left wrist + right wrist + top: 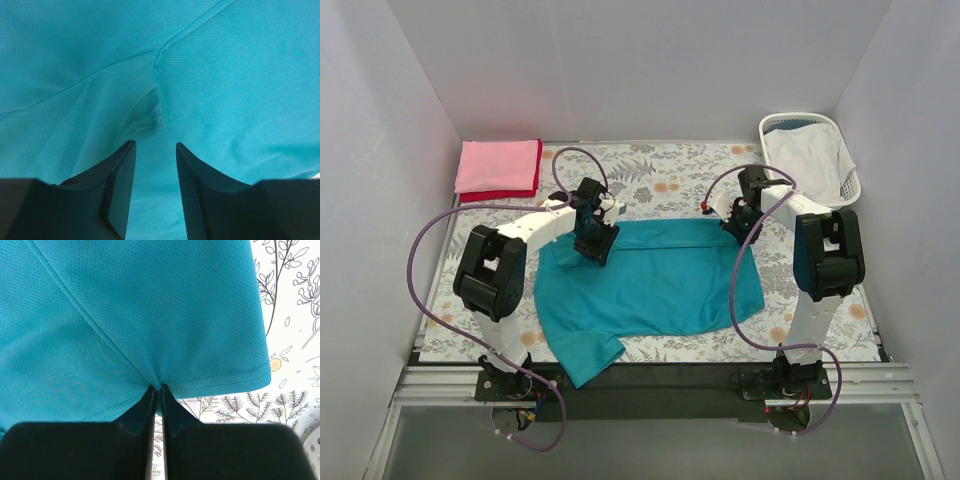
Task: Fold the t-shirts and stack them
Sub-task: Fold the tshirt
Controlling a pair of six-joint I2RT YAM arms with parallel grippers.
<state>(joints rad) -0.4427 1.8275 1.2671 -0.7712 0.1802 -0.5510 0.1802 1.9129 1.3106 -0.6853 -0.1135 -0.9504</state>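
At the far left corner of the table, locate the folded pink t-shirt. It lies on top of the folded red t-shirt, of which you see only a strip along the near edge and the right side.

Move right to the left gripper. It points down onto the far left part of the teal t-shirt. In the left wrist view its fingers stand apart, released, with teal fabric beneath and between them. A seam and a small puckered hem corner lie just beyond the fingertips. You cannot tell from the views whether the fingers touch the cloth.

The teal t-shirt is spread across the middle of the table, between the two arms and well apart from the pink and red stack. Its far edge runs roughly straight from one gripper to the other. One sleeve at the near left reaches onto the black strip at the table's near edge.

Continue right to the right gripper, at the far right corner of the teal t-shirt. In the right wrist view its fingers are clenched together, grasping the stitched hem of the shirt, with the floral table surface visible beyond.

At the far right corner stands the white laundry basket, holding white cloth.
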